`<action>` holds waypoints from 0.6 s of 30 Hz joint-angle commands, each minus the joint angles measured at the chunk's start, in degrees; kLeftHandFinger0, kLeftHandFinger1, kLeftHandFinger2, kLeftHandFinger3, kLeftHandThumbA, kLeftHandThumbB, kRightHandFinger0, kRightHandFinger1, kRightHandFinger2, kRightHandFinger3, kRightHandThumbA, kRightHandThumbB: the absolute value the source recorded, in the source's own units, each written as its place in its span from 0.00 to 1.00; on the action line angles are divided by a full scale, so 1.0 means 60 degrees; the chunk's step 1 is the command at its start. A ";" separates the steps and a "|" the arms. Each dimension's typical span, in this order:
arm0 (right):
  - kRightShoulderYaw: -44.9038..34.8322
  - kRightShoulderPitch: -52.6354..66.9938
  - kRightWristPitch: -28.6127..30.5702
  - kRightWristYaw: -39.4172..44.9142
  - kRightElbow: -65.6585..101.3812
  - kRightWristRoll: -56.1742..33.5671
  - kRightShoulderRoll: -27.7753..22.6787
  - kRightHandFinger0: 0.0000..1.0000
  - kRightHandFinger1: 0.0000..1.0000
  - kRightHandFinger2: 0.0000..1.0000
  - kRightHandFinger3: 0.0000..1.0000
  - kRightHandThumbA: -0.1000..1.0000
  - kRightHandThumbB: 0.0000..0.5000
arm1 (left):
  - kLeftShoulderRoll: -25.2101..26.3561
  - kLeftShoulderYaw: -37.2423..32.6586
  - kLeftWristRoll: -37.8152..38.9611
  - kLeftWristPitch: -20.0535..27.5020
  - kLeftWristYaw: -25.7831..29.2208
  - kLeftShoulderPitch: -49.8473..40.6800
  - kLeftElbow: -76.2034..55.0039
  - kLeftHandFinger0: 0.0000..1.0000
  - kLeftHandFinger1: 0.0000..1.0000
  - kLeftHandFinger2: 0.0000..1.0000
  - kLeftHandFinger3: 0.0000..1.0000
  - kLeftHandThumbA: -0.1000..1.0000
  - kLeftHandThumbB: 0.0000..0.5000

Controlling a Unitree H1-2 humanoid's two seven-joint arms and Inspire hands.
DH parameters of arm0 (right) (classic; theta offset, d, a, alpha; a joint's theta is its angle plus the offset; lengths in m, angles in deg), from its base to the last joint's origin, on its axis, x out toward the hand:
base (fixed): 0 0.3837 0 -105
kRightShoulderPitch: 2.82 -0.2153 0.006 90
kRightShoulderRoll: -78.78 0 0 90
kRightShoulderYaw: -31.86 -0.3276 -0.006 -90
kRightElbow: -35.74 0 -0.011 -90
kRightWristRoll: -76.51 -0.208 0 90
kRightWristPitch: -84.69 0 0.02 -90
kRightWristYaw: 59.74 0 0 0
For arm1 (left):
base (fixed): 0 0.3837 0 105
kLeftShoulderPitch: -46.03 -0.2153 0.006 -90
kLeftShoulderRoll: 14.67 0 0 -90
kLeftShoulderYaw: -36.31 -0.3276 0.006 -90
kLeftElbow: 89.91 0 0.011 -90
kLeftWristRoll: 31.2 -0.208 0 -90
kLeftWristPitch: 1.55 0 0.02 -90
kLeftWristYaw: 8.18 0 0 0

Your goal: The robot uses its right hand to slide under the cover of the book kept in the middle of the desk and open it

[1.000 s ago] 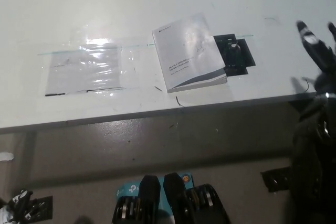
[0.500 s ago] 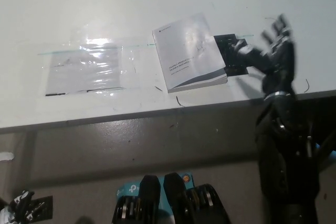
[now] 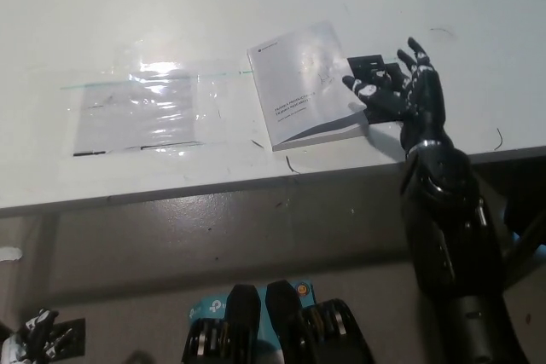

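Observation:
A closed book (image 3: 305, 84) with a pale grey cover lies flat near the middle of the white desk (image 3: 256, 6), slightly turned. My black right hand (image 3: 397, 93) is open, fingers spread, just right of the book's right edge, over a black mark on the desk. One fingertip reaches the book's right edge; whether it touches is unclear. My black and white left hand (image 3: 30, 334) hangs low at the bottom left corner, well below the desk.
A shiny clear plastic sheet (image 3: 141, 110) is taped flat to the desk left of the book. The desk's front edge (image 3: 213, 187) runs across the picture just below the book. A black mark (image 3: 375, 70) lies partly under my right hand.
My right hand has come in from the far right to the book's right edge, dropping closer to the desk. The book has not moved.

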 commanded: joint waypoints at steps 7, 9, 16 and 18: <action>0.0247 -0.0702 0.0488 0.0485 0.0093 0.0440 -0.0121 0.52 0.83 0.93 1.00 0.99 0.26 | 0.0112 -0.0087 -0.0039 0.0001 0.0101 -0.0028 -0.0114 0.66 0.65 0.78 0.75 0.66 0.02; 0.0298 -0.0714 0.0541 0.0495 0.0022 0.0494 -0.0042 0.51 0.82 0.90 1.00 0.98 0.26 | 0.0111 -0.0136 -0.0117 0.0156 0.0106 -0.0006 -0.0021 0.62 0.63 0.78 0.75 0.65 0.03; 0.0378 -0.0361 0.0598 0.0549 -0.0019 0.0581 0.0020 0.49 0.81 0.89 1.00 0.96 0.24 | 0.0170 -0.0130 -0.0042 0.0122 0.0039 0.0004 0.0006 0.64 0.64 0.77 0.75 0.65 0.02; 0.0371 -0.0276 0.0786 0.0676 -0.0124 0.0581 -0.0074 0.52 0.84 0.91 1.00 0.98 0.27 | 0.0162 -0.0159 -0.0022 0.0099 -0.0059 -0.0083 -0.0127 0.66 0.65 0.79 0.77 0.66 0.04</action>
